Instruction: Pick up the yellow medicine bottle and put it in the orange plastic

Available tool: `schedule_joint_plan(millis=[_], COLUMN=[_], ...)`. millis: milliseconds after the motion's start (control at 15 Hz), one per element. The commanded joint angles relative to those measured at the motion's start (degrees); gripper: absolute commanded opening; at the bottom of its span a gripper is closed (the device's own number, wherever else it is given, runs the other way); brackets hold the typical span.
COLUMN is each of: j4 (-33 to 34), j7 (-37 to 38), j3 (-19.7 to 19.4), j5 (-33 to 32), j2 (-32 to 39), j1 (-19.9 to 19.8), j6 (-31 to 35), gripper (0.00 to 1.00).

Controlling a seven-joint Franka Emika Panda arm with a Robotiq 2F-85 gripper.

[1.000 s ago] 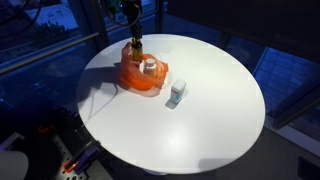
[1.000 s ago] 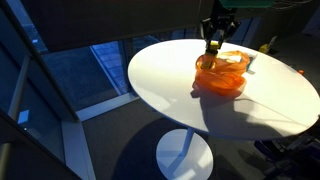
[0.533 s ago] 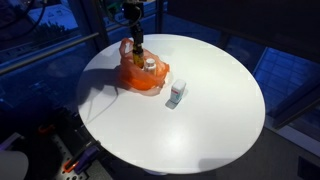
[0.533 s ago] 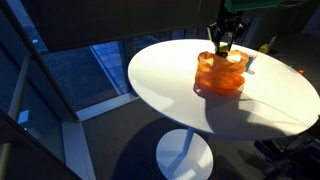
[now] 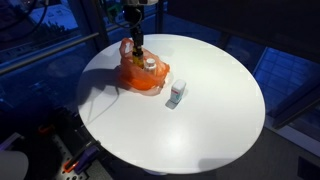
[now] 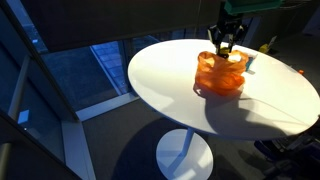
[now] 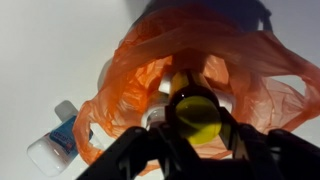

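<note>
The gripper [image 7: 197, 128] is clamped on the bottle [image 7: 195, 110]: in the wrist view its two dark fingers [image 7: 140, 152] press the sides of the yellow bottle, whose round top faces the camera. The bottle hangs in the mouth of the bag [image 7: 250, 85], with crumpled orange plastic spreading around it on every side. Whether its base touches the bag's bottom cannot be told. In both exterior views the gripper [image 5: 136, 46] [image 6: 222, 44] points straight down over the bag [image 5: 143, 76] [image 6: 222, 76], its tips at the upper rim of the plastic. The bag sits on the round white table [image 5: 220, 120] [image 6: 160, 75], toward one edge rather than the middle. A white cap [image 5: 150, 66] shows inside the bag, just beside the gripper. A white container [image 5: 177, 95] lies on the table near the bag but apart from it; the wrist view shows it [image 7: 55, 148] with a blue label, just outside the plastic.
</note>
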Motion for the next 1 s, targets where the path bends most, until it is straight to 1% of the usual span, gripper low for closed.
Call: schedule_joint_plan(millis=[0, 467, 933], j4=[0.73, 1.08, 3.76], j7=[-0.45, -0.51, -0.21], j3=[-0.24, -0.36, -0.8], j5=[0.07, 0.61, 1.78], j2=[1.36, 1.15, 3.67], j1=[-0.47, -1.0, -1.19], j6=[0.83, 1.18, 5.18], gripper=[0.2, 0.2, 0.2])
